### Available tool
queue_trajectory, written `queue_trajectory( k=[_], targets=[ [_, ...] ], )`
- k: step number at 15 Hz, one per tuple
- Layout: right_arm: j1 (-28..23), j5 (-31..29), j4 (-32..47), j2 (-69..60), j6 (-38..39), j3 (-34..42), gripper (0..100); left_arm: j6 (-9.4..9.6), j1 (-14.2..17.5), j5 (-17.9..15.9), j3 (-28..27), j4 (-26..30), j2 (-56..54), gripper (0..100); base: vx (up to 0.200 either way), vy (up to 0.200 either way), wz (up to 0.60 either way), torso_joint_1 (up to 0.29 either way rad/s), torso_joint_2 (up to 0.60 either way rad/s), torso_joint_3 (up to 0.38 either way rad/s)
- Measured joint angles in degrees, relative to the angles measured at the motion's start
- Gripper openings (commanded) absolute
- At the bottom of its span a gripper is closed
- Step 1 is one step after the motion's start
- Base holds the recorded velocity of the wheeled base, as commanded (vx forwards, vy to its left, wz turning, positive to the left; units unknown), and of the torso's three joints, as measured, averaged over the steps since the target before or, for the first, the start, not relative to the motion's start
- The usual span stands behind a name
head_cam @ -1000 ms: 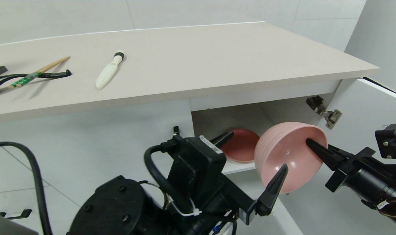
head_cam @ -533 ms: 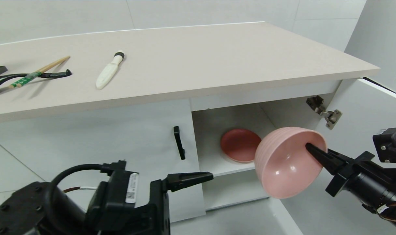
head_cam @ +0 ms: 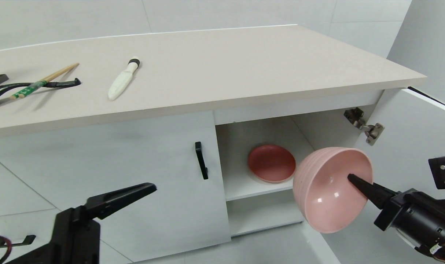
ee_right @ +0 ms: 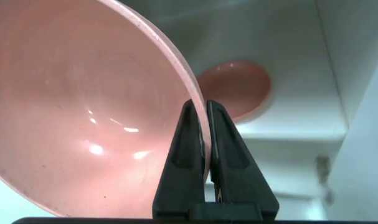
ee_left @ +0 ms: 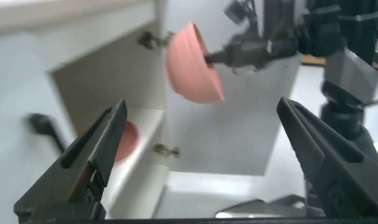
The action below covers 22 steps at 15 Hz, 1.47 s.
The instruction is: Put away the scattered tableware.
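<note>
We see the pink bowl (head_cam: 328,190) tipped on its side in the air, its opening turned towards the right arm, just in front of the open cabinet compartment and lower than the counter (head_cam: 226,66); the right tool (head_cam: 350,178) is clenched on its rim, one finger inside the bowl and the other against the ribbed outer wall. In the right wrist view the two fingers (ee_right: 187,143) meet with the thin wall of the bowl (ee_right: 83,112) pinched between them.

Behind the bowl a red dish (head_cam: 272,163) lies flat on the upper shelf (head_cam: 244,187) of the compartment, apart from the bowl; to the right the cabinet door (head_cam: 409,121) stands swung open on its metal hinge (head_cam: 365,126); to the left the neighbouring door (head_cam: 134,154) is closed, with a black handle (head_cam: 201,160) near its right edge.

The left tool (ee_left: 201,104) is released, its fingers spread wide with nothing between them; it sits low on the left, well apart from the bowl, with one finger (head_cam: 116,196) in front of the closed door.

On the counter, well to the left, lie a white utensil with a black band (head_cam: 123,79), a pair of chopsticks (head_cam: 43,80) and a black cable (head_cam: 57,85); the chopsticks rest across the cable.
</note>
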Motion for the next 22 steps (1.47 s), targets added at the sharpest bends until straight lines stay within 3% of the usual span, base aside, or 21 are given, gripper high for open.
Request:
queue_trajectory(
  k=[2, 4, 6, 8, 10, 13, 15, 19, 20, 22],
  targets=[
    [-0.15, -0.24, -0.04, 0.35, 0.02, 0.95, 0, 0.52, 0.32, 3.68, 0.46, 7.03, -8.03, 100, 0.000, 0.000, 0.00, 0.000, 0.00, 0.000],
    [-0.28, -1.50, -0.04, 2.21, -1.78, 1.04, 0, 0.72, 0.62, 8.92, 0.61, 17.96, -18.26, 100, 0.000, 0.000, 0.00, 0.000, 0.00, 0.000],
    [-0.28, -2.02, 0.00, 5.44, -4.94, -0.67, 0, 0.80, 3.02, 13.39, 0.69, 30.14, -29.50, 100, 0.000, 0.000, 0.00, 0.000, 0.00, 0.000],
    [-0.28, -2.40, -0.04, 8.37, -5.81, -4.11, 0, 0.63, 9.61, 17.49, 0.69, 41.51, -40.78, 100, 0.000, 0.000, 0.00, 0.000, 0.00, 0.000],
    [-0.28, -2.49, -0.04, 10.72, -5.91, -5.85, 0, -1.16, 17.83, 22.43, 0.77, 49.30, -49.18, 100, 0.000, 0.000, 0.00, 0.000, 0.00, 0.000],
    [-0.30, -2.45, -0.04, 12.62, -6.00, -7.64, 0, -1.68, 24.55, 23.71, 0.77, 54.13, -54.61, 100, 0.000, 0.000, 0.00, 0.000, 0.00, 0.000],
    [-0.30, -2.40, -0.06, 14.47, -6.19, -10.42, 0, 0.01, 27.28, 23.82, 0.77, 60.06, -57.67, 100, 0.000, 0.000, 0.00, 0.000, 0.00, 0.000],
    [-0.30, -2.12, -0.04, 22.22, -6.77, -19.63, 0, 4.41, 33.38, 23.80, 0.77, 78.35, -66.24, 100, 0.000, 0.000, 0.00, 0.000, 0.00, 0.000],
    [-0.28, -2.07, 0.00, 24.15, -7.01, -22.22, 0, 5.32, 34.26, 25.22, 0.77, 80.95, -67.97, 100, 0.000, 0.000, 0.00, 0.000, 0.00, 0.000],
    [-0.50, -2.02, 1.77, 27.21, -7.25, -26.71, 0, 5.29, 34.83, 27.29, 0.77, 82.24, -69.80, 100, 0.000, 0.000, 0.00, 0.000, 0.00, 0.000]
  ],
)
